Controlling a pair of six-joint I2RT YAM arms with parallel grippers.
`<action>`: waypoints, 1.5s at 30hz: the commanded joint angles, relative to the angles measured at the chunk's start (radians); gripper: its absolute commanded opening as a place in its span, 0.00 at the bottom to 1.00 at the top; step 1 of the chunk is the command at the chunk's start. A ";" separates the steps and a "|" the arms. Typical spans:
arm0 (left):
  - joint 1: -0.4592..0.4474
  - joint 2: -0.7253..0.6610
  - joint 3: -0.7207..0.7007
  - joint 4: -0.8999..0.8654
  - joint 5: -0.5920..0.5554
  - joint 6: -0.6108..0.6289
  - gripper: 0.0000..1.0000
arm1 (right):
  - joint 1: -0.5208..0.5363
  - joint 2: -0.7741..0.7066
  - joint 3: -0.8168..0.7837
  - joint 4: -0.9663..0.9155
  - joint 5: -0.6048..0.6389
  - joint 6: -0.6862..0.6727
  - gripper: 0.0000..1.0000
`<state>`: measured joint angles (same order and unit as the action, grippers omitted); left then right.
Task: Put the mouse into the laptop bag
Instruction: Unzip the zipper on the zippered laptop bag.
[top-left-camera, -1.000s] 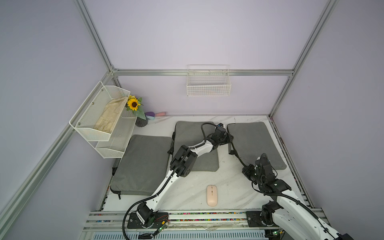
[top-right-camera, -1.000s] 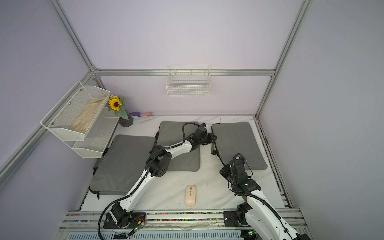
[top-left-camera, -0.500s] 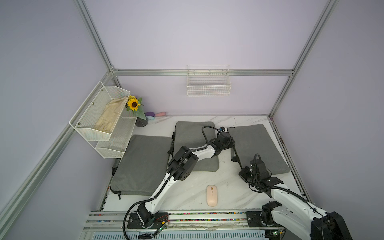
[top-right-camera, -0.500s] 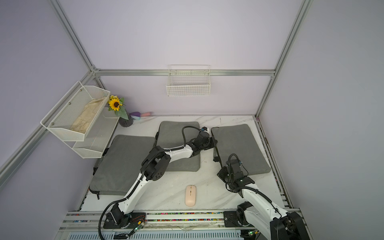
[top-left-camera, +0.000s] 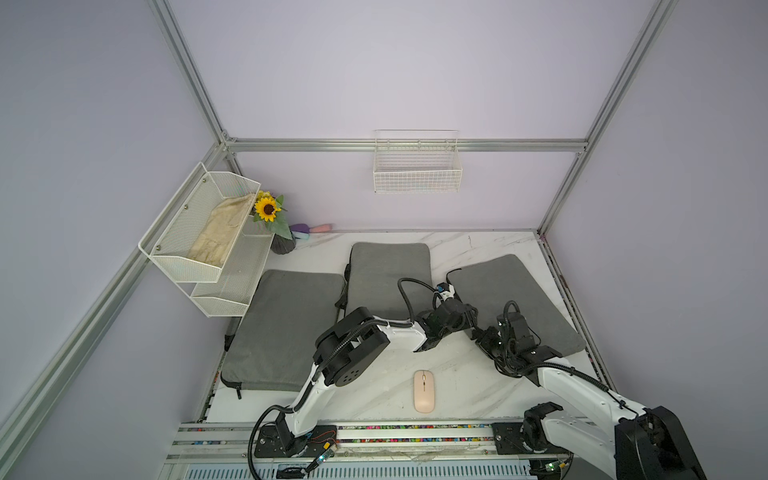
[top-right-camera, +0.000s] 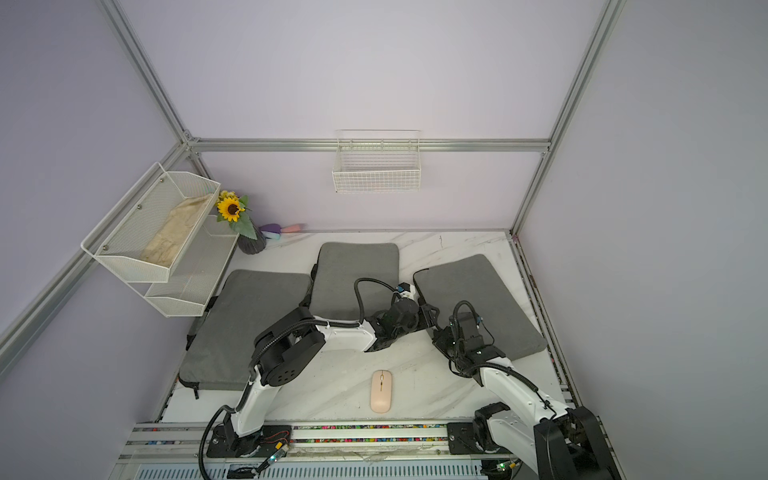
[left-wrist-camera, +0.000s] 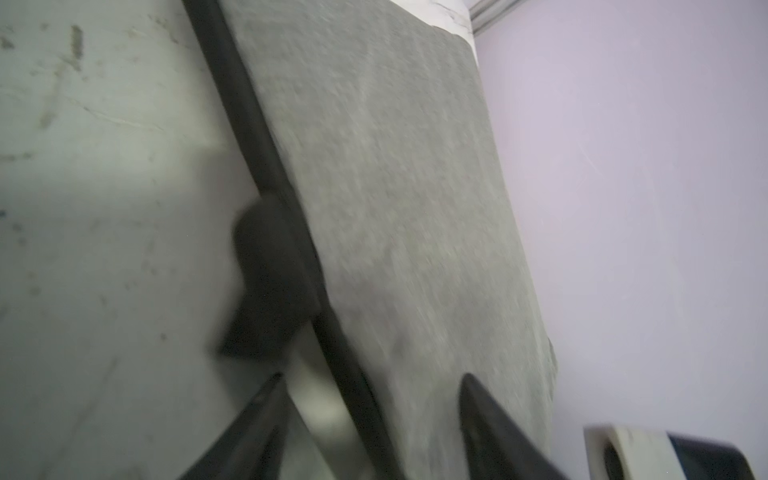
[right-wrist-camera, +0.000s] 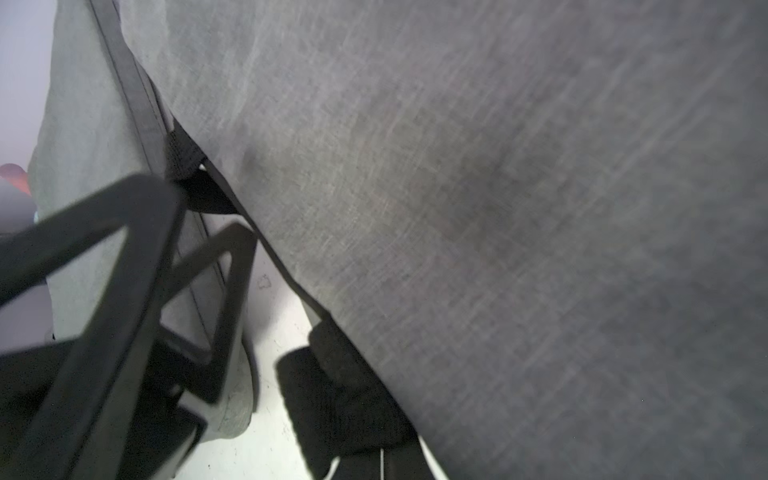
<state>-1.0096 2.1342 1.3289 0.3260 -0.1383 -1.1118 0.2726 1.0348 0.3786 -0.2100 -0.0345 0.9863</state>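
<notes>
Mouse (top-left-camera: 424, 391) (top-right-camera: 381, 391): pale pink-beige, oval, thin dark line at the wheel. It lies flat on the bare marble table (top-left-camera: 461, 374) near the middle of the front edge, outside every bag and well apart from both grippers. It shows in both top views only.

Three grey laptop bags lie flat: left bag (top-left-camera: 286, 324), middle bag (top-left-camera: 388, 270), right bag (top-left-camera: 515, 295) by the right edge.

The left gripper (top-left-camera: 471, 324) (left-wrist-camera: 372, 376) sits at the right bag's inner edge. In the left wrist view its fingers (left-wrist-camera: 266, 411) are apart, with the bag's black zip edge (left-wrist-camera: 257, 137) running between them and a black tab (left-wrist-camera: 266, 282) beside it.

The right gripper (top-left-camera: 483, 338) is just beside, fingers together. I can't tell if they pinch anything. The right wrist view shows the grey fabric up close, plus the left gripper's open-frame fingers.

Containers:
- A white wire basket (top-left-camera: 417, 174) hangs on the back wall.
- A two-tier mesh rack (top-left-camera: 178, 249) on the left wall holds a beige cloth (top-left-camera: 220, 232) in its upper tier.
- A dark vase (top-left-camera: 282, 245) at the back-left corner holds a sunflower (top-left-camera: 266, 209).
</notes>
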 joint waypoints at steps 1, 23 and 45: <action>0.009 -0.092 -0.050 0.046 -0.077 0.037 0.82 | -0.025 -0.042 0.010 0.022 0.081 0.025 0.00; 0.287 0.445 0.724 -0.254 0.287 0.120 0.89 | -0.070 -0.213 -0.007 -0.121 0.067 0.045 0.00; 0.189 0.370 0.591 -0.269 0.170 0.071 0.00 | 0.058 0.143 -0.002 0.302 -0.111 -0.024 0.00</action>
<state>-0.7517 2.5950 2.0132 0.0875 0.0486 -1.0550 0.3004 1.1213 0.3569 -0.1120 -0.0784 0.9787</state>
